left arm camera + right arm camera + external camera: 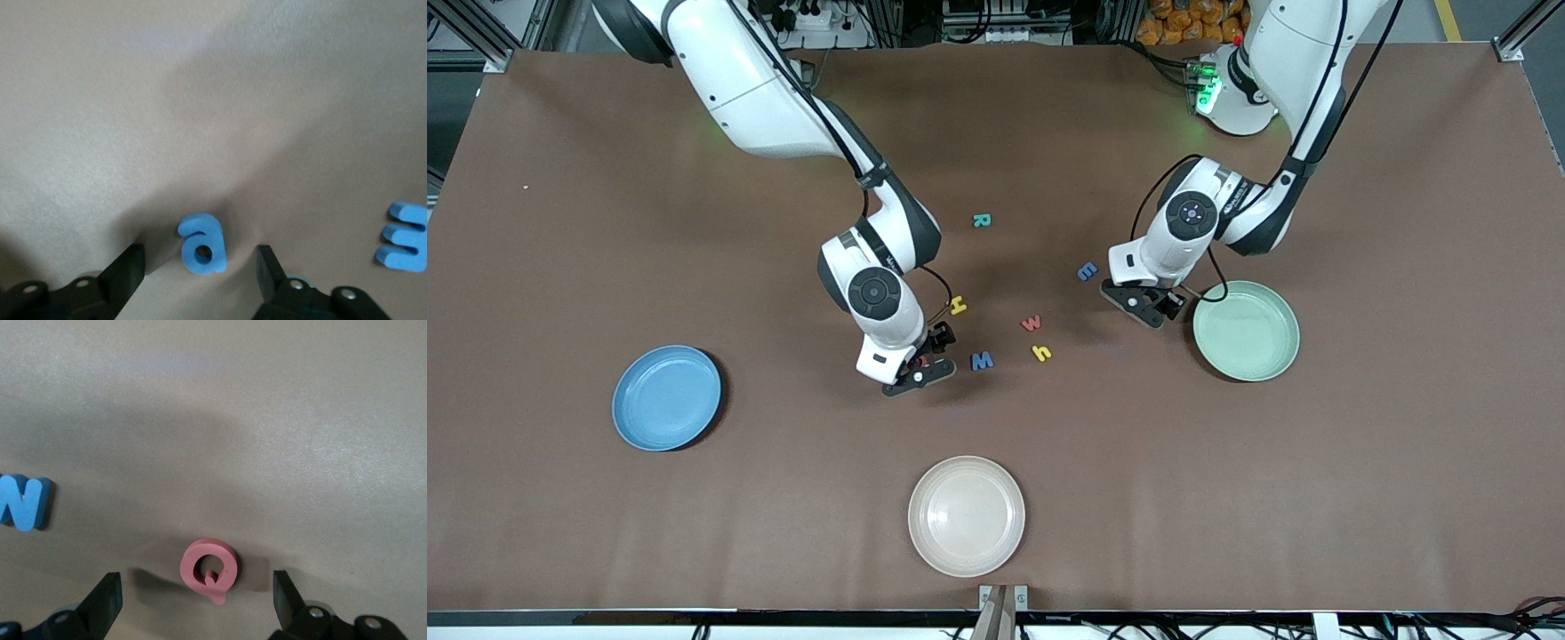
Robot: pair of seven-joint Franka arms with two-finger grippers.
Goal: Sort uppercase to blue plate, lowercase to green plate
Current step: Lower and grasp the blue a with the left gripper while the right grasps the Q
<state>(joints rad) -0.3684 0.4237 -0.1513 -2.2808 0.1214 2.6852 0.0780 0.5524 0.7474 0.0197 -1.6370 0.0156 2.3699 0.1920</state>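
My left gripper (1152, 307) (200, 252) is open beside the green plate (1246, 331). A blue a (202, 244) lies between its fingers, with a gap on each side. The blue m (1087, 271) (404, 238) lies close by. My right gripper (920, 369) (196, 577) is open around the pinkish-red Q (925, 361) (209, 567), not touching it. The blue W (982, 360) (23, 501) lies next to it. Yellow H (958, 306), red w (1032, 324), yellow h (1041, 354) and teal R (981, 220) lie mid-table. The blue plate (667, 397) holds nothing.
A cream plate (967, 516) sits nearest the front camera, near the table's edge. The green plate has nothing in it. Brown table (605, 222) stretches bare toward both ends.
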